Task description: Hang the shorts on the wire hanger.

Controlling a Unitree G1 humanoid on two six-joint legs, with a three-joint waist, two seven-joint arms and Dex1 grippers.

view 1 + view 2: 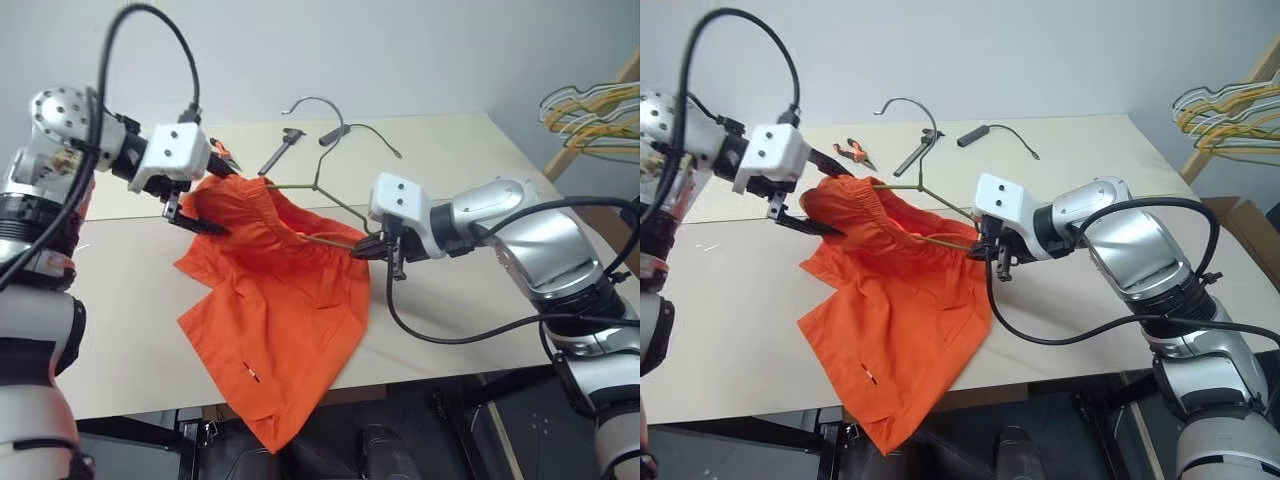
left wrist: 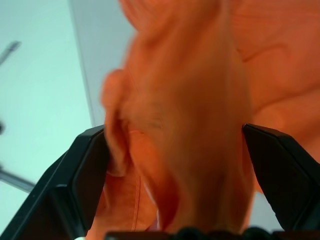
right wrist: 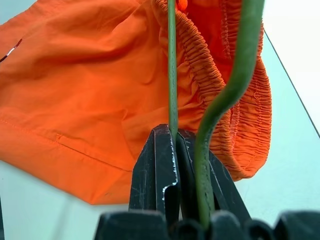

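A: Right gripper [image 1: 372, 249] state?

B: Two black fingers clamped tight on the thin olive-green wire hanger [image 1: 318, 186], at its near corner. In the right wrist view the wire [image 3: 172, 65] runs straight up out of the closed jaws, and a second strand bends past beside them.

A: Left gripper [image 1: 190, 215]?

B: Spread wide, smooth black fingers [image 2: 82, 175] on either side of a bunched fold of the bright orange thin-fabric shorts [image 1: 270, 310]. Cloth sits between the fingers; can't tell whether they press on it.

A: Shorts relative to the tools?

B: Gathered elastic waistband [image 3: 210, 75], ribbed, lies right ahead of the right gripper, with the hanger's lower wire going into it. Waistband end is lifted at the left gripper. The legs hang limp below both, draped past the front edge of the pale beige table [image 1: 470, 160]. Tiny white mark near the hem [image 1: 252, 375].

A: Room around?

B: Bare tabletop right of the right gripper. Beyond the hanger hook: a dark clamp-like tool [image 1: 282, 148], red-handled pliers [image 1: 854, 152], a black cable [image 1: 370, 130].
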